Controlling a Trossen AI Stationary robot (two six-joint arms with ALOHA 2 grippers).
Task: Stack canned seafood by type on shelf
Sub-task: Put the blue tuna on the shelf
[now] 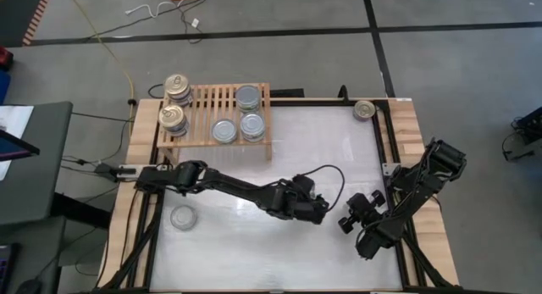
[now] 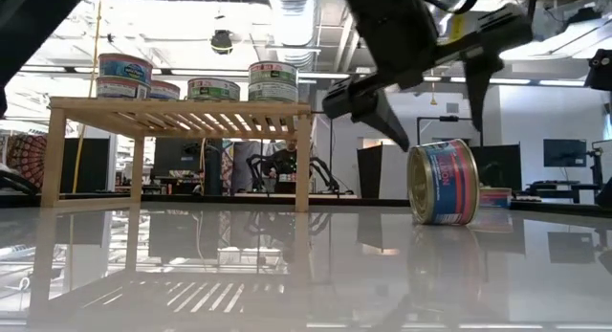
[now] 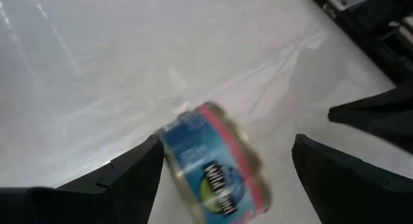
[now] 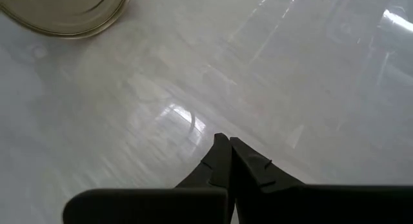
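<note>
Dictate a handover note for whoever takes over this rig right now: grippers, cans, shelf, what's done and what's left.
Left gripper: open, fingers either side of a blue-and-red can lying on its side mid-table, not gripped.
Right gripper: shut, empty, parked near the table's right side.
Shelf: two gold tops at its left end, three silver tops at its right end, some tins stacked two high.
Left to place: the can at the left gripper, one tin near the front left, one tin at the far right corner.
</note>
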